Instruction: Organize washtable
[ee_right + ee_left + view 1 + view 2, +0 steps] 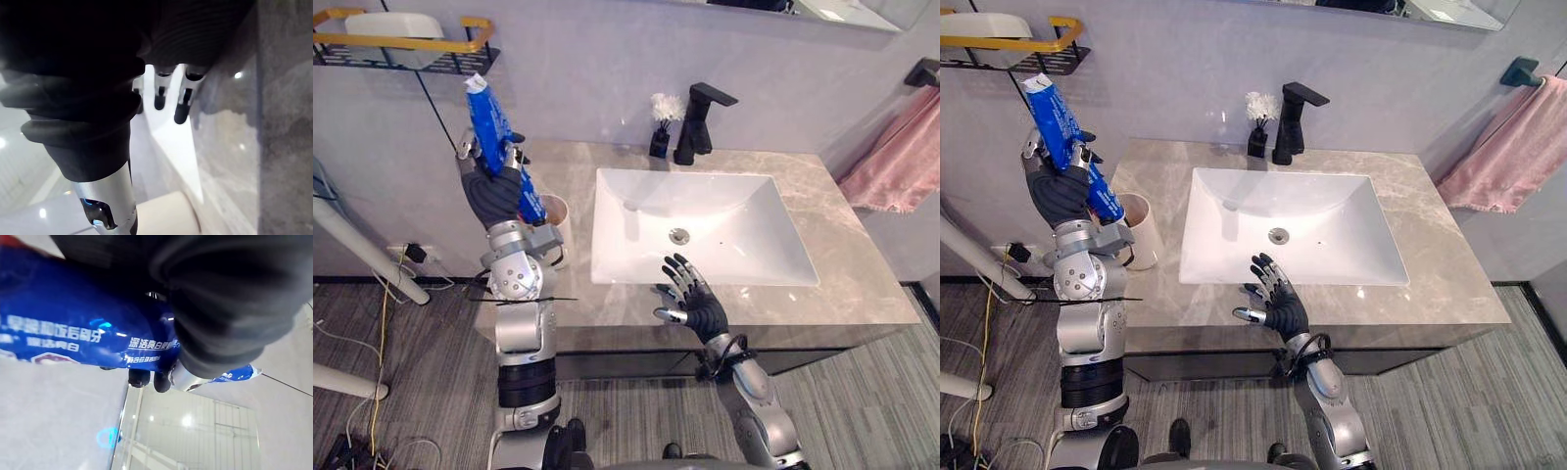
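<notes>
A blue toothpaste tube [492, 137] stands almost upright in my left hand [493, 192], whose fingers are curled round its lower half; the tube [83, 340] fills the left wrist view. The hand is raised above the left end of the marble counter [822, 255], just over a beige cup [1140, 230] that stands beside the white sink [700, 225]. My right hand [693, 304] hovers open over the counter's front edge, fingers spread, holding nothing. In the right wrist view its fingers [181, 110] point toward the sink's corner.
A black faucet [697, 122] and a small black bottle with a white flower [661, 125] stand behind the sink. A black and yellow wall shelf [401, 44] hangs at upper left. A pink towel [901, 157] hangs at the right.
</notes>
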Controlling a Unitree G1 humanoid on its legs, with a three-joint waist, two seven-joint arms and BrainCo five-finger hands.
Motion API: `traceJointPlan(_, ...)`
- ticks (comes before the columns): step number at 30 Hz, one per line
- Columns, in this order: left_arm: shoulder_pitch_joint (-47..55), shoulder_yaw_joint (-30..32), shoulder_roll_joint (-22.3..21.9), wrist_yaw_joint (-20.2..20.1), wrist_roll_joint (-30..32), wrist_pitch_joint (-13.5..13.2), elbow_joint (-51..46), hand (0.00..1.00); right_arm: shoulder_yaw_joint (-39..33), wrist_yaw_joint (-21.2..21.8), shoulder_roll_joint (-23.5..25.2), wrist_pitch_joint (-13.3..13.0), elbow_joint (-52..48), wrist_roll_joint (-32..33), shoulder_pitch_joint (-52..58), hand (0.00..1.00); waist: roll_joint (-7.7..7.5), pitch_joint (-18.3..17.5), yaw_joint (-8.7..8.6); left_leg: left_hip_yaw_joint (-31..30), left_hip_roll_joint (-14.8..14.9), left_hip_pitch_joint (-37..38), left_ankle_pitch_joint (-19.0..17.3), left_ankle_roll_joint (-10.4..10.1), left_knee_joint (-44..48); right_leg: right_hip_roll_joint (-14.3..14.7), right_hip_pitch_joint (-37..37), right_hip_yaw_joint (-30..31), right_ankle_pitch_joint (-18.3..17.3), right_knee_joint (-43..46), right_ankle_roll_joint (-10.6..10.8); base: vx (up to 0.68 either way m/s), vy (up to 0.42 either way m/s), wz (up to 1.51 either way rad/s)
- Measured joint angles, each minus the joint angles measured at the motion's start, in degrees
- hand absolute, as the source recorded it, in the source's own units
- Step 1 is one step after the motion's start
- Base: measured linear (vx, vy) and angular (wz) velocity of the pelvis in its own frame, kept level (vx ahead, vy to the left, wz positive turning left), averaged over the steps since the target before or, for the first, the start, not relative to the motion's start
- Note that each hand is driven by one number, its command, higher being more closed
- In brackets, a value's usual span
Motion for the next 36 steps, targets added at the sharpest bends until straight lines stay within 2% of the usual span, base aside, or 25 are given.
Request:
traceJointPlan(15, 0.0, 0.0, -1.4, 0.0, 0.0, 0.0, 0.1, 1.0, 0.0, 0.0, -0.9, -1.3, -2.7, -0.2, 0.5, 0.0, -0.54, 4.3, 0.13, 0.0, -0.1, 0.2, 0.2, 0.2, 0.0, -0.1, 0.0, 0.1, 0.0, 1.0, 0.0, 0.0, 0.0, 0.0)
traceJointPlan(16, 0.0, 0.0, -1.4, 0.0, 0.0, 0.0, 0.1, 0.0, 0.1, 0.0, -0.9, -1.6, -2.8, -0.2, 0.5, 0.0, -0.61, 4.6, 0.14, 0.0, -0.1, 0.2, 0.2, 0.2, 0.0, -0.1, 0.1, 0.1, 0.0, 1.0, 0.0, 0.0, 0.0, 0.0)
traceJointPlan(36, 0.0, -0.6, -0.9, -0.3, -0.1, -2.2, -0.2, 0.0, 0.1, 0.2, -2.0, -2.5, -4.5, -0.1, 0.4, 0.0, -0.13, 6.0, 0.16, 0.0, -0.2, -0.6, 0.4, 0.5, -0.1, -0.2, -1.1, -0.1, 0.0, 1.0, 0.0, 0.0, 0.0, 0.0)
